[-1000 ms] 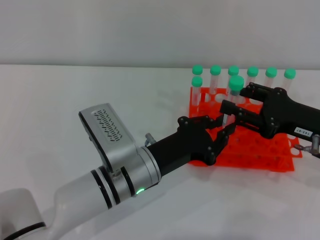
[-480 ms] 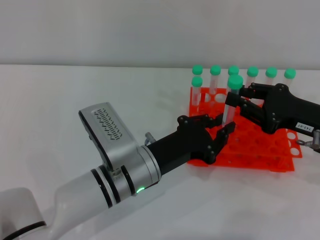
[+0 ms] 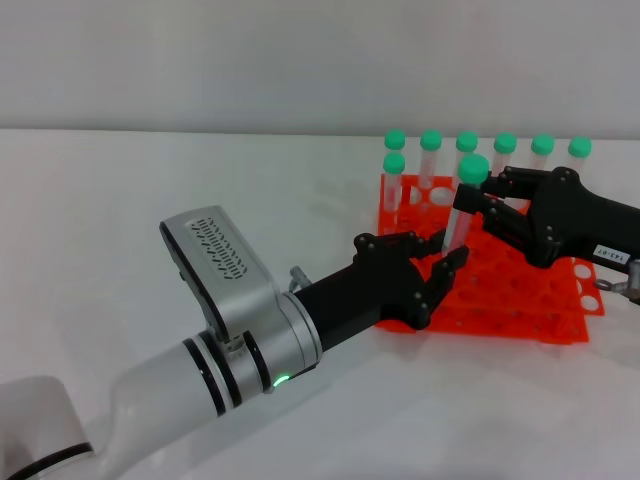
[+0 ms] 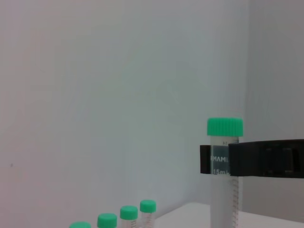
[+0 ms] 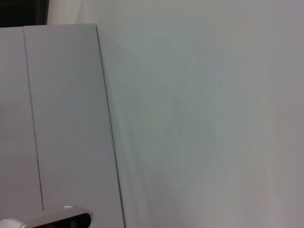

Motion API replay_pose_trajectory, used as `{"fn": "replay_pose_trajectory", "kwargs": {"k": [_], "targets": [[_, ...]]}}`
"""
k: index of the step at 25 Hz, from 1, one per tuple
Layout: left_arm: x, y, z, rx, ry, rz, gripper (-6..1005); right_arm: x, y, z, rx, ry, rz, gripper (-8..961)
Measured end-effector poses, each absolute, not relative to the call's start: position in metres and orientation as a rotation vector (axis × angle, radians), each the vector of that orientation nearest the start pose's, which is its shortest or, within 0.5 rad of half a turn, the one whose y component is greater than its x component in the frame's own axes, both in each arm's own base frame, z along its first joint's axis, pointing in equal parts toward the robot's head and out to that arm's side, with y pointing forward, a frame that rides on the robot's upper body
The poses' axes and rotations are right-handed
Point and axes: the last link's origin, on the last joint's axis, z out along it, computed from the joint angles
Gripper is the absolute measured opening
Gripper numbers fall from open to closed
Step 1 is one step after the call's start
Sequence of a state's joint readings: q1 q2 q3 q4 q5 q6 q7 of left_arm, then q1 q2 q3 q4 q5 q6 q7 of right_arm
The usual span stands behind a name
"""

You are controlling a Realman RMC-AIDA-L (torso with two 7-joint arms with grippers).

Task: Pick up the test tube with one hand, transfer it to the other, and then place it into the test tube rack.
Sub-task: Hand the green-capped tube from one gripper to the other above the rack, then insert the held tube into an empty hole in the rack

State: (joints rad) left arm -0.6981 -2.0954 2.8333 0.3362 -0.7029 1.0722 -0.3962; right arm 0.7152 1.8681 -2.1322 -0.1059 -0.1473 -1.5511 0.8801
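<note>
My right black forked gripper is clamped just under the green cap of the slim clear plastic test tube — light, stiff, slippery — above the orange-red plastic rack; left black gripper is closed on its lower end.

Before you, a white tabletop spreads left and near | seven green-capped spare tubes stand upright along the far right | a pale wall closes the scene behind them.

Test tube in right pincer
</note>
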Motion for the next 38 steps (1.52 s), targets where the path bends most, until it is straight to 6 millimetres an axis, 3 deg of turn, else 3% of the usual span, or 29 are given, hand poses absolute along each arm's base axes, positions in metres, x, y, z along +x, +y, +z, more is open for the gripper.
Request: {"fn": "replay_pose_trajectory", "kwargs": {"k": [9, 20, 26, 31, 34, 38], "targets": [[-0.183, 0.327, -0.134, -2.417, -0.363, -0.950, 193, 0.221, 0.359, 0.008, -2.517, 0.318, 1.183, 212], [-0.185, 0.328, -0.137, -2.412, -0.386, -0.918, 334, 0.221, 0.359, 0.010, -2.499, 0.320, 1.203, 203], [-0.194, 0.322, -0.134, -2.340, -0.403, -0.920, 590, 0.222, 0.365, 0.017, -2.423, 0.318, 1.218, 204], [-0.221, 0.315, -0.119, -2.181, -0.538, -0.937, 724, 0.221, 0.371, 0.026, -2.340, 0.261, 1.232, 211], [-0.242, 0.304, -0.103, -2.058, -0.598, -0.974, 890, 0.221, 0.373, 0.019, -2.330, 0.239, 1.188, 216], [-0.270, 0.282, -0.081, -1.908, -0.603, -1.000, 887, 0.213, 0.380, 0.000, -2.315, 0.185, 1.109, 222]]}}
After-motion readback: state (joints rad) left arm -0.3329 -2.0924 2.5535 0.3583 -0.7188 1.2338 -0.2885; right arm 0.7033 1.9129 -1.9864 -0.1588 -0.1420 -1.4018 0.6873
